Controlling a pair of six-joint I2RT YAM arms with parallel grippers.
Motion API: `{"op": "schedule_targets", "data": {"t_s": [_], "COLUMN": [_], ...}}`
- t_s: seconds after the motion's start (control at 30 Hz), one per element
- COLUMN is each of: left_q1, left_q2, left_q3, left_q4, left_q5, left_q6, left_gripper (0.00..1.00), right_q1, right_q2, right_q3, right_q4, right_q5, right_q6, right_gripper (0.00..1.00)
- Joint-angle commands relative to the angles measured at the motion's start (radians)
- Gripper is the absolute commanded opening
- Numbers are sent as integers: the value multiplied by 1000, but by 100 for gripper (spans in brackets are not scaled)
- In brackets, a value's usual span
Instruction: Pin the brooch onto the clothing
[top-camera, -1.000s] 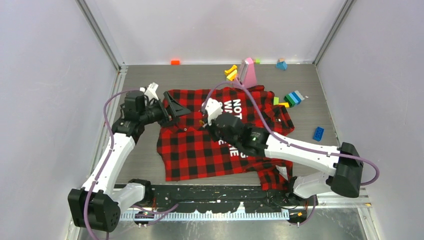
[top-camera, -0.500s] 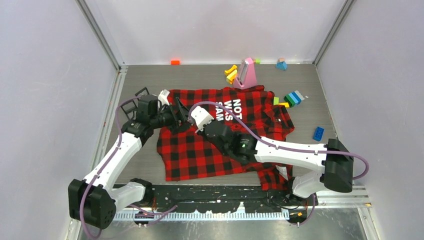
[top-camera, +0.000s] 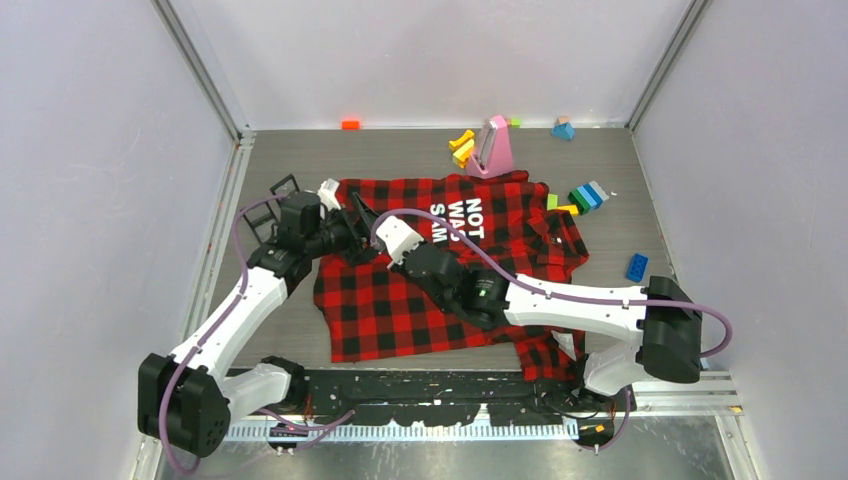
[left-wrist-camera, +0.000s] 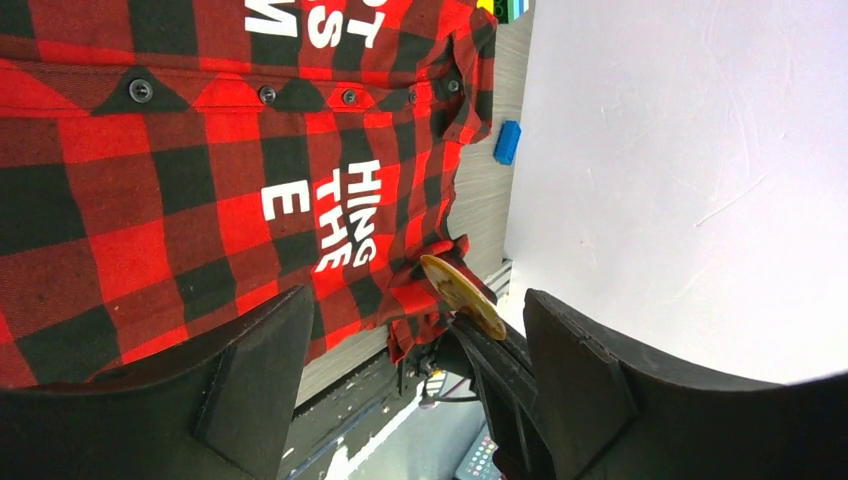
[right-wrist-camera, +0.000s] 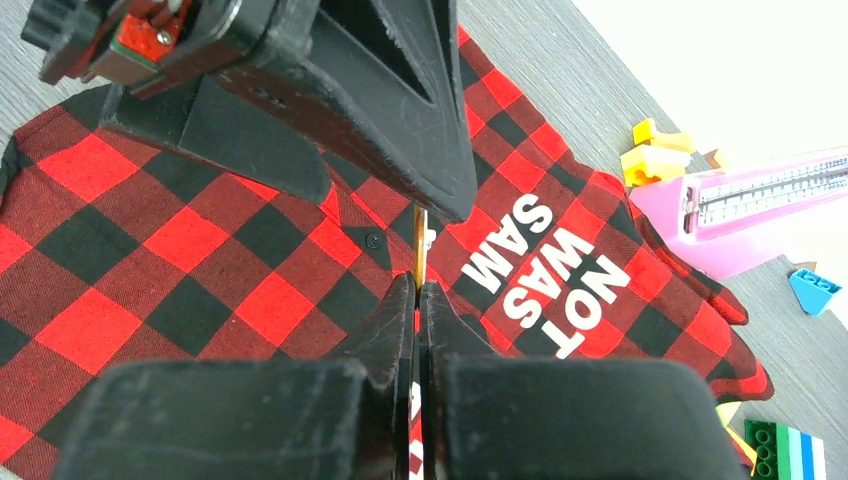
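The clothing, a red-and-black check shirt with white lettering, lies flat in the middle of the table. My right gripper is shut on the brooch, a thin gold disc seen edge-on above the shirt's button placket. In the left wrist view the brooch shows as a gold disc on the right gripper's black fingers, between the wide-apart jaws of my left gripper, which is open and touches nothing. In the top view the left gripper and right gripper meet over the shirt's upper left part.
A pink wedge-shaped object and yellow blocks stand just behind the shirt. A green-and-blue block stack and a blue brick lie to its right, an orange block and a teal block by the back wall.
The left gripper moved slightly right over the shirt. The right gripper stayed nearly in place with the brooch, which now sits between the left jaws. Those jaws narrowed slightly.
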Motion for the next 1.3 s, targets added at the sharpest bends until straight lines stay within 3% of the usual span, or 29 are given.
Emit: {"op": "schedule_targets", "data": {"t_s": [0.0, 0.13, 0.57, 0.87, 1.07, 1.13, 1.23, 1.27], "left_q1": [-8, -9, -32, -43, -44, -46, -45, -44], "left_q2": [-47, -2, 81, 103, 107, 102, 92, 86], "left_q3": [-41, -28, -3, 3, 4, 3, 2, 0], "left_q4": [93, 98, 116, 115, 126, 129, 131, 132], "left_q5": [-65, -31, 12, 20, 31, 31, 20, 9], "left_q6": [-46, -43, -40, -38, -47, -47, -37, -30], "left_gripper": [79, 78, 38, 21, 1, 0, 0, 0], "right_q1": [8, 8, 11, 12, 12, 14, 14, 13], "right_q2": [5, 2, 19, 16, 22, 25, 19, 14], "right_q3": [45, 43, 28, 10, 9, 10, 10, 7], "right_q4": [62, 53, 73, 105, 105, 103, 87, 82], "right_q5": [-6, -18, 1, -15, -10, -5, 5, 7], "right_q6": [-3, 3, -18, -22, -23, -24, -11, -4], "right_gripper": [1, 1, 1, 1, 1, 1, 11, 21]}}
